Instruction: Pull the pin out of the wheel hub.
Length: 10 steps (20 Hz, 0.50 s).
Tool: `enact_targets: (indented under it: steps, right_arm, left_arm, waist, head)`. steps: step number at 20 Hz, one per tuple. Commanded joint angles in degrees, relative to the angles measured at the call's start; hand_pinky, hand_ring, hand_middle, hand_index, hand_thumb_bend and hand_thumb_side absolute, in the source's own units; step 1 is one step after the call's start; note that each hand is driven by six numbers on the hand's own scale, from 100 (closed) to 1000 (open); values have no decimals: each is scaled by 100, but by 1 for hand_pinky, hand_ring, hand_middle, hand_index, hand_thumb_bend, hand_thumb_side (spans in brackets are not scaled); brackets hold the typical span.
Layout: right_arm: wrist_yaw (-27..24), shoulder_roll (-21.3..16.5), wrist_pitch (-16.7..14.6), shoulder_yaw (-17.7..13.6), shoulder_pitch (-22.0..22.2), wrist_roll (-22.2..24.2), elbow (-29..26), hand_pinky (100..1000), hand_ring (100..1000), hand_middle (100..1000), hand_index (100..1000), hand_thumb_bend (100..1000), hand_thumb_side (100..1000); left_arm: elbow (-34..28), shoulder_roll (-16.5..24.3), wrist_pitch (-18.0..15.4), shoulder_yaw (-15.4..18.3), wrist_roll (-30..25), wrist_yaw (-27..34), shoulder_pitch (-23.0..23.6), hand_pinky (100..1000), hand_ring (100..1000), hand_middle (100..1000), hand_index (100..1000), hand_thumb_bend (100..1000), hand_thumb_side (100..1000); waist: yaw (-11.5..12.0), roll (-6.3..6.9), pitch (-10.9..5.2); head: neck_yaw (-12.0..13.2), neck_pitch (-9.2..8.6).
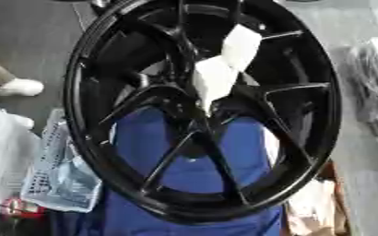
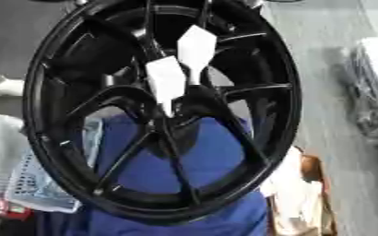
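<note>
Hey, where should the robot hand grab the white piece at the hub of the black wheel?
Probably the white piece's wide upper part, from the wheel's near face: it broadens there, while its narrow tip points down at the hub.

Surface and material notes: wheel hub and surroundings.
Wheel hub (image 1: 200, 110): black, glossy, smooth, metal-like rim and spokes with faint highlights. 2 white matt block-headed pins sticking out at the hub; material cannot be confirmed. Blue cloth (image 1: 184, 175) behind the spokes, matt, soft folds. Perforated pale basket (image 1: 51, 170) at lower left, plastic look. Grey floor (image 1: 31, 41), matt.
</note>
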Motion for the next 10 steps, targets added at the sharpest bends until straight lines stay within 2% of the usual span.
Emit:
enact_targets:
  steps: [1,10]
  right_arm:
    - [-35,-217,6,-115,-74,-26,-75,848,823,766,838,259,319]
    - [-33,-223,6,-136,-67,-46,-66,848,824,767,839,267,314]
  left_arm:
    - [-87,110,-20,90,9,-15,-29,834,778,800,763,328,764]
    - [-87,102,-16,89,14,-12,-36,834,778,800,762,329,765]
  waist:
    - [-12,24,-104]
    - [-38,30,-75]
  head:
    - [11,-47]
    - [15,-39]
